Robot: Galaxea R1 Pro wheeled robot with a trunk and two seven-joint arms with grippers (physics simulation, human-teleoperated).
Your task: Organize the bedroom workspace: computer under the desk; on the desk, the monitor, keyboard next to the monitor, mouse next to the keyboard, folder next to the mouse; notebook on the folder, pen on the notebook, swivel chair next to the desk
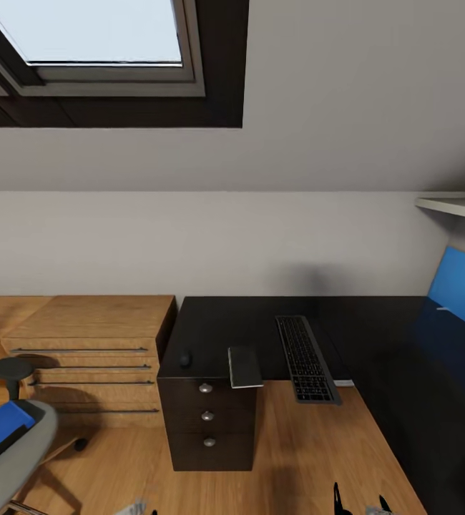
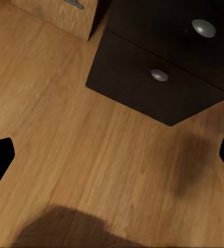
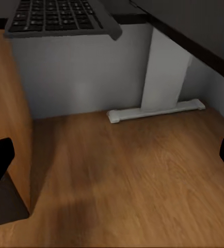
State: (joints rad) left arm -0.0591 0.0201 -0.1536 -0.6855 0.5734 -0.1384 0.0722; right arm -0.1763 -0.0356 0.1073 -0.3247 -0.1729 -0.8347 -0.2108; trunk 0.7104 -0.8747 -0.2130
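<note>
Black fingertips of the right hand (image 1: 360, 502) poke up at the bottom edge of the head view, spread apart with nothing between them, above bare wood floor (image 1: 304, 458). Seen from its own wrist camera, the left hand (image 2: 112, 155) also has its fingers wide apart, hovering over the floor just beside a dark drawer unit (image 2: 163, 77) with round silver knobs.

Farther in, the black desk (image 1: 375, 336) runs along the grey wall. A keyboard (image 1: 305, 359) lies on it with its near end jutting over the front edge; the right wrist view shows that overhang from above, with the desk's white leg (image 3: 161, 72) and foot bar behind. Left of the keyboard, a grey notebook (image 1: 245, 367) also hangs over the edge, and a small dark mouse (image 1: 185, 359) sits further left above the drawers.

At the left edge, the grey swivel chair (image 1: 18, 458) carries the blue folder (image 1: 0, 429), well apart from the desk. Oak drawers (image 1: 89, 357) stand behind it.
</note>
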